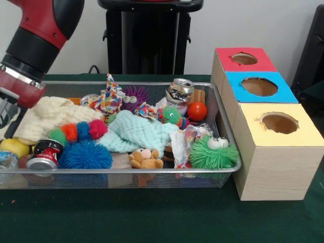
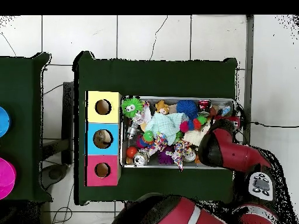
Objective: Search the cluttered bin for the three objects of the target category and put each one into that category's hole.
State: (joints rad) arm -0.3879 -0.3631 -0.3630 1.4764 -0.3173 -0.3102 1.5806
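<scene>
The silver wire mesh bin (image 1: 152, 171) lies across the green table, full of toys and cloths; in the overhead view it (image 2: 175, 98) sits right of the boxes. A bluish-clear plastic piece (image 1: 6, 160), likely a bottle, shows at the bin's left end, cut off by the picture's edge. No other bottle shows. The red-faced hole (image 1: 244, 58) is on the farthest wooden box; overhead it (image 2: 103, 170) is the lowest box. My gripper (image 1: 6, 109) hangs over the bin's left end above a white knitted cloth (image 1: 48, 115), mostly cut off. Overhead, the arm's wrist (image 2: 229, 121) covers it.
The blue-faced hole (image 1: 259, 86) and yellow-faced hole (image 1: 279, 122) are nearer boxes. The bin holds a crushed can (image 1: 179, 91), a red can (image 1: 44, 153), a white wrapper (image 1: 182, 142), a pale teal cloth (image 1: 139, 134), spiky balls (image 1: 86, 154) and a teddy (image 1: 144, 158).
</scene>
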